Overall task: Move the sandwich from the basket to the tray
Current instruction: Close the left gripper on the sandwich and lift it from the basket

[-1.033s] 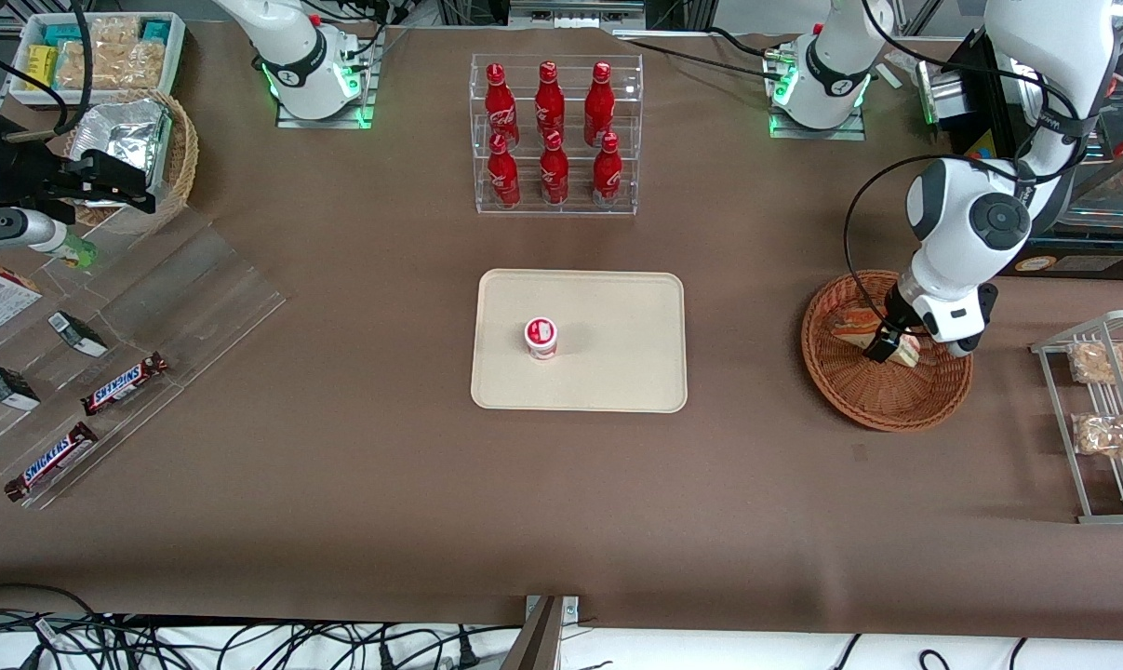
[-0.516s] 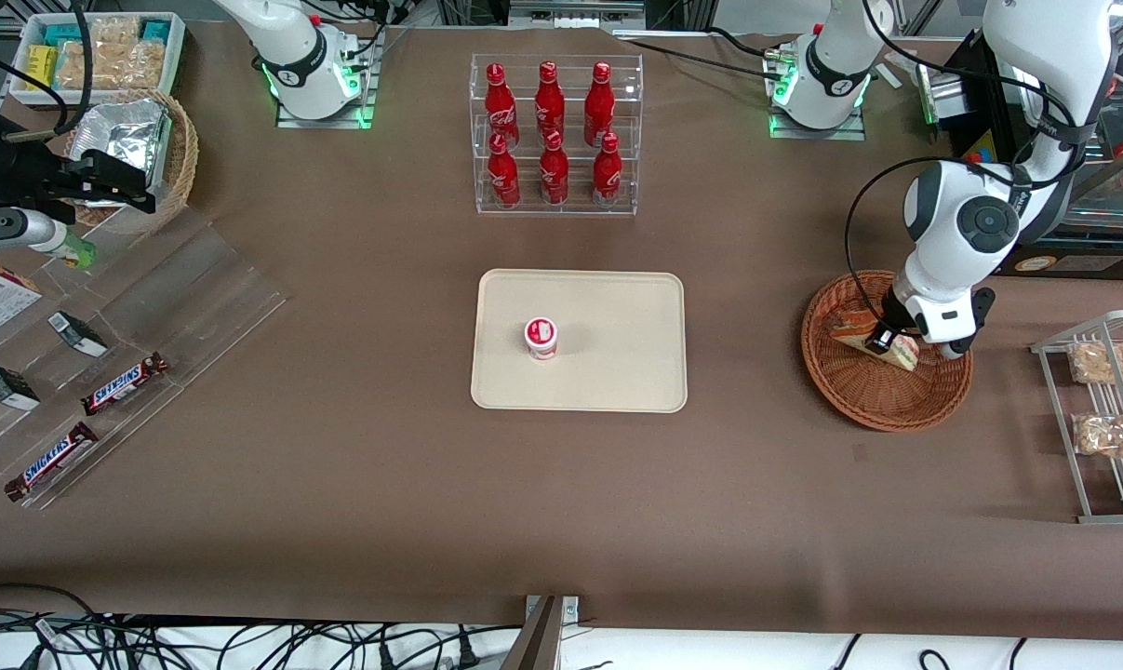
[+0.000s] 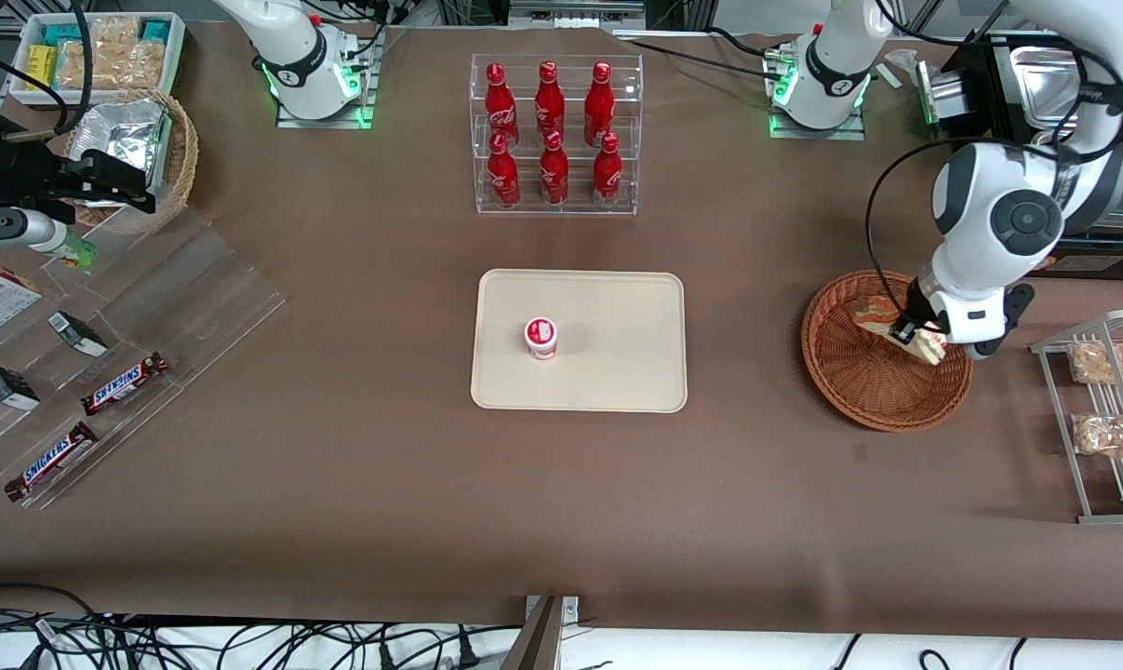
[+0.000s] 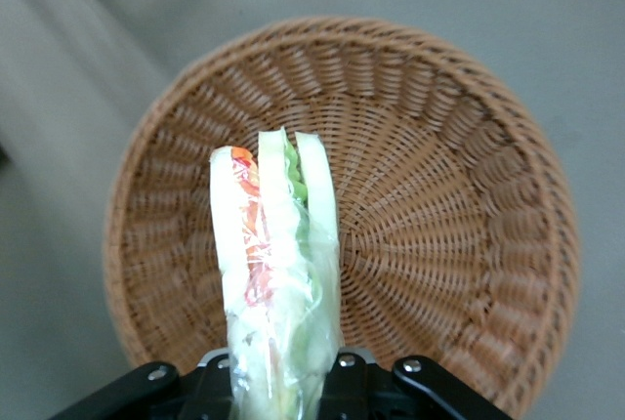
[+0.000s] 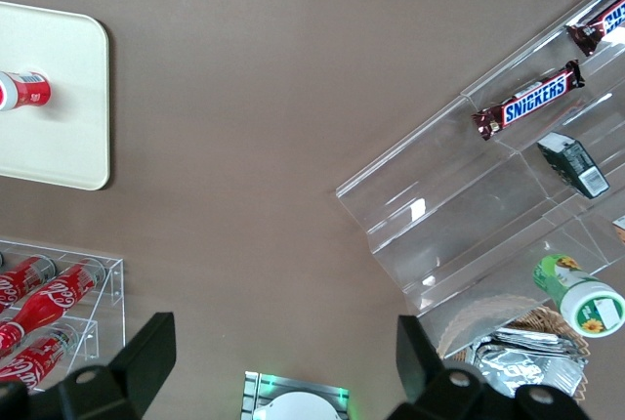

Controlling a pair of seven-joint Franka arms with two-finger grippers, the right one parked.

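Note:
The sandwich (image 3: 882,313) (image 4: 274,260) is a clear-wrapped wedge with red and green filling, hanging above the round wicker basket (image 3: 857,406) (image 4: 449,195). My gripper (image 3: 911,331) (image 4: 280,393) is shut on the wedge's lower end, with the cut side facing the wrist camera. Nothing else lies in the basket. The cream tray (image 3: 617,372) (image 5: 54,98) lies at the table's middle, toward the parked arm's end from the basket, and a small red-and-white cup (image 3: 541,337) stands on it.
A clear rack of red bottles (image 3: 554,135) stands farther from the front camera than the tray. A wire rack with bagged snacks (image 3: 1105,409) is beside the basket, at the working arm's end. Acrylic shelves with candy bars (image 3: 105,372) lie at the parked arm's end.
The gripper has risen out of the basket with the sandwich in it, drifting a little toward the working arm's end. The basket, tray and cup have not moved.

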